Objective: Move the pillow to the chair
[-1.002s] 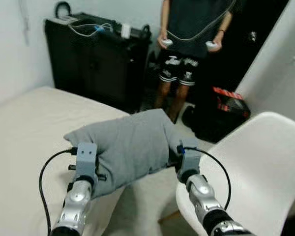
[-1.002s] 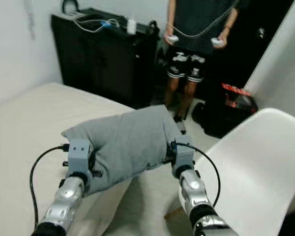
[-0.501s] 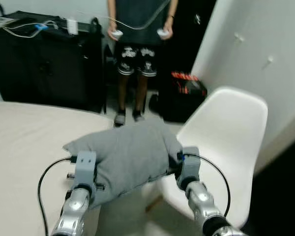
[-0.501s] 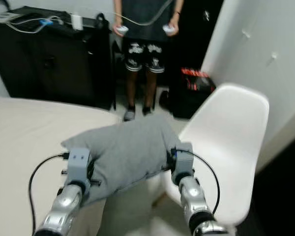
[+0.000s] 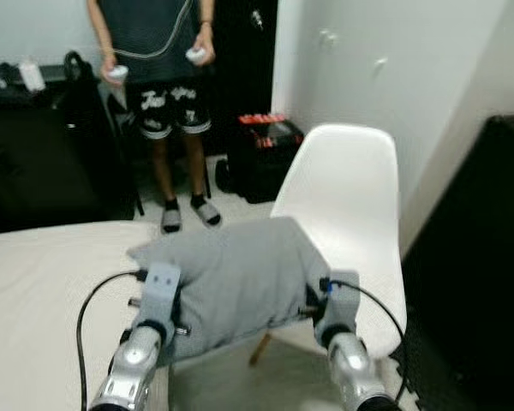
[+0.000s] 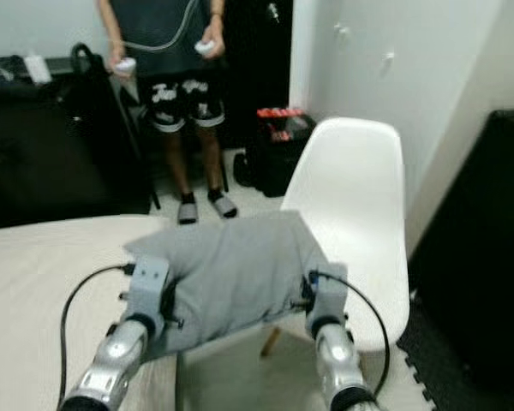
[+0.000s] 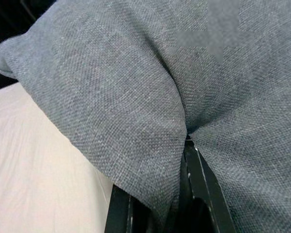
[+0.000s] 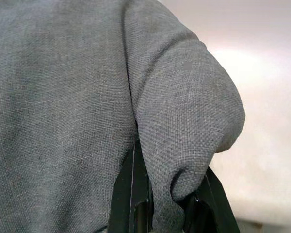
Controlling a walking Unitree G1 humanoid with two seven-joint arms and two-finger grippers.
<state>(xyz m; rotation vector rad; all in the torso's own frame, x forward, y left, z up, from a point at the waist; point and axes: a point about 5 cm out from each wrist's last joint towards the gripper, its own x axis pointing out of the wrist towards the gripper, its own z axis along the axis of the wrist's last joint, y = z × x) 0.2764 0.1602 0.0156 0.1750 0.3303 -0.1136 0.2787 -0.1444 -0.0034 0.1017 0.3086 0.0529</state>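
Head views: the grey pillow [image 5: 231,274] is held in the air between both arms, above the bed [image 5: 43,300] edge and just in front of the white chair [image 5: 347,201], with the left end effector [image 5: 160,295] at one end and the right end effector [image 5: 334,300] at the other; a person [image 5: 158,103] stands behind. Left wrist view: the black fingers [image 7: 196,182] are closed on a pinched fold of fabric. Right wrist view: the fingers [image 8: 136,189] clamp a pillow corner.
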